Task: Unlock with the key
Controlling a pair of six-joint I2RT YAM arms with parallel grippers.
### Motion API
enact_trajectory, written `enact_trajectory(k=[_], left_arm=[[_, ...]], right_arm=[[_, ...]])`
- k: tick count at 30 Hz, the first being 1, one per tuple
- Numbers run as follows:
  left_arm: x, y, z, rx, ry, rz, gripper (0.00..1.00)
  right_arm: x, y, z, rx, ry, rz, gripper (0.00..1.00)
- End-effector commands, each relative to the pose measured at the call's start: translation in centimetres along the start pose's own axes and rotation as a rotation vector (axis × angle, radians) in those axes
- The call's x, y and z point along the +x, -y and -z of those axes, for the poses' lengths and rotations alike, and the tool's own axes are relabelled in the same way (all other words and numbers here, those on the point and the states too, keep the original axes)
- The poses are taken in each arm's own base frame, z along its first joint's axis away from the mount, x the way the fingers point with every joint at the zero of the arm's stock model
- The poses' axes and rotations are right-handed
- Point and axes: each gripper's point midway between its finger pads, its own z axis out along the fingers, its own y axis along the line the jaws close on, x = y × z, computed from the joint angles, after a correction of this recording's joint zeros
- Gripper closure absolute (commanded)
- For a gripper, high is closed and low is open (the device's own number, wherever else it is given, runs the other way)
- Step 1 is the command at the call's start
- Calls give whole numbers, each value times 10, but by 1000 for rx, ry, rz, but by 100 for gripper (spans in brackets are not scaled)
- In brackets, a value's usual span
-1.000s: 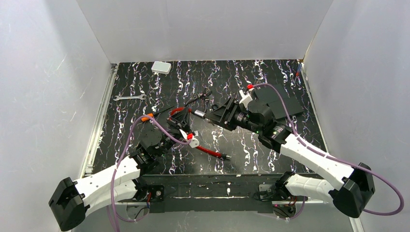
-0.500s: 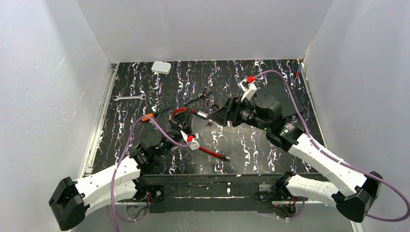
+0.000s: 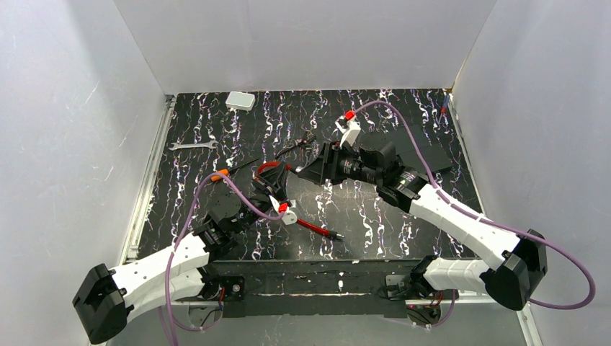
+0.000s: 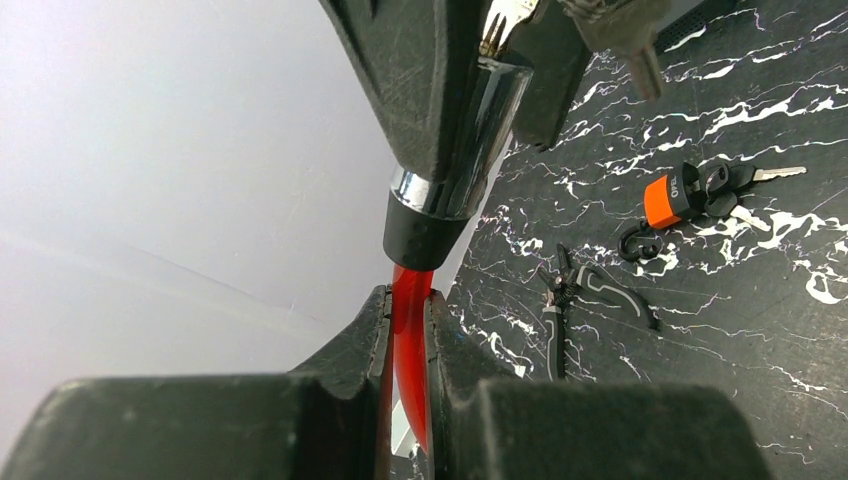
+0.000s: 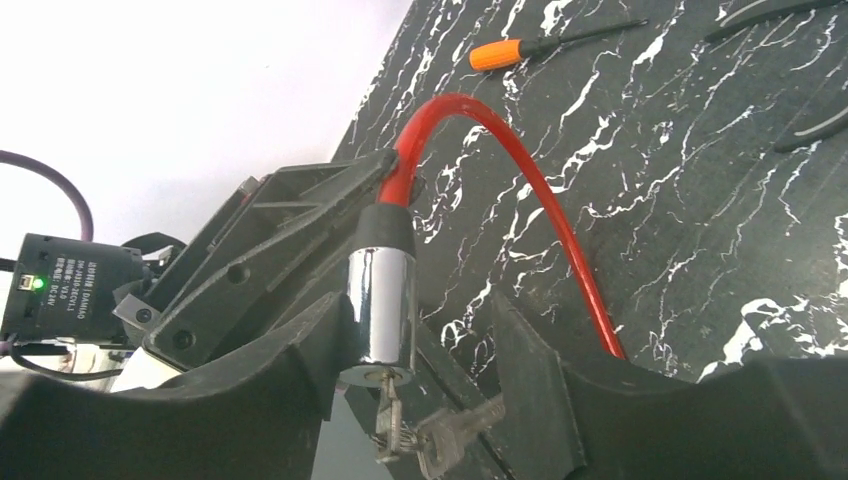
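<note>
My left gripper [image 4: 408,320] is shut on the red cable [image 4: 410,350] just below the chrome lock cylinder [image 4: 465,130], holding it off the table. My right gripper [image 5: 420,320] is open, its jaws on either side of the cylinder's [image 5: 383,300] keyhole end. A metal key [image 5: 392,415] sits in the keyhole, and a second key [image 5: 460,430] hangs from its ring. A tiny black-headed key [image 4: 745,178] lies on the table beside a black-and-orange piece [image 4: 662,200]. In the top view the right gripper [image 3: 304,173] meets the left gripper [image 3: 277,176] and hides the cylinder.
The cable's [image 3: 313,227] free end lies toward the near edge. Black-handled pliers [image 4: 580,300] and an orange-handled screwdriver [image 5: 500,52] lie near the lock. A wrench [image 3: 192,145] and a white box [image 3: 240,101] sit at the back left. A black plate [image 3: 429,162] lies on the right.
My right gripper drew back from the cylinder and rolled, then moved left again and now has its jaws on either side of the keyhole end. My left gripper kept its hold on the cable.
</note>
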Motion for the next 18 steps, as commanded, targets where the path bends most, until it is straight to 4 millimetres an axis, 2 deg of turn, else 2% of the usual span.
enact_trajectory(k=[1, 3, 9, 10, 12, 14, 16, 18], left_arm=[[-14, -10, 0, -27, 57, 15, 100], [-14, -10, 0, -25, 55, 15, 100], [-13, -7, -1, -14, 54, 22, 100], [-14, -7, -1, -12, 56, 24, 95], [-13, -6, -1, -10, 56, 28, 82], [-14, -5, -1, -9, 56, 35, 67], [-14, -6, -1, -13, 57, 52, 57], [-20, -3, -1, 3, 88, 76, 48]], right_arm=[[-29, -33, 1, -114, 78, 25, 40], [-29, -34, 0, -121, 81, 18, 49], [-32, -35, 3, -120, 98, 17, 93], [-34, -33, 4, -103, 110, 16, 99], [-37, -23, 8, -46, 133, 13, 99], [-40, -3, 14, 66, 169, 14, 99], [-48, 19, 24, 185, 221, 15, 99], [-55, 33, 31, 251, 251, 25, 99]])
